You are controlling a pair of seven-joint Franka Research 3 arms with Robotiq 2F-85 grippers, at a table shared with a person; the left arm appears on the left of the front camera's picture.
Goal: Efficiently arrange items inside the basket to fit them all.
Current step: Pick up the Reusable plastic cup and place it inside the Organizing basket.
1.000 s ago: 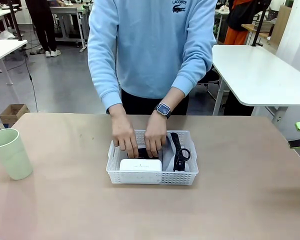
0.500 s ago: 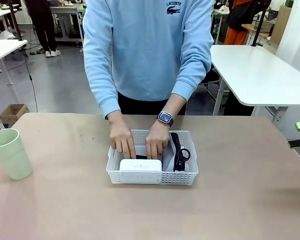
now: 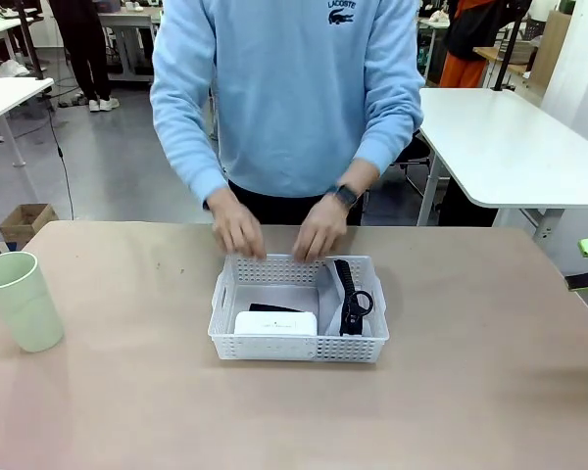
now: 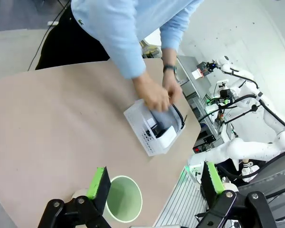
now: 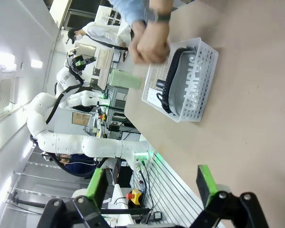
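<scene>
- Hovering above the pale green plastic cup [image 4: 124, 198], well outside the white perforated basket [image 3: 299, 345], my left claw [image 4: 154, 180] gapes empty; right claw [image 5: 151, 184] too.
- Reaching in now risks striking the person's hands [image 3: 237, 230] at its rim.

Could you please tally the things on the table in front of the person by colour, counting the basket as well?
White: 2, the basket and the power strip
Black: 1, the stapler
Grey: 1, the zip pouch with its black strap
Pale green: 1, the cup
Total: 5
</scene>
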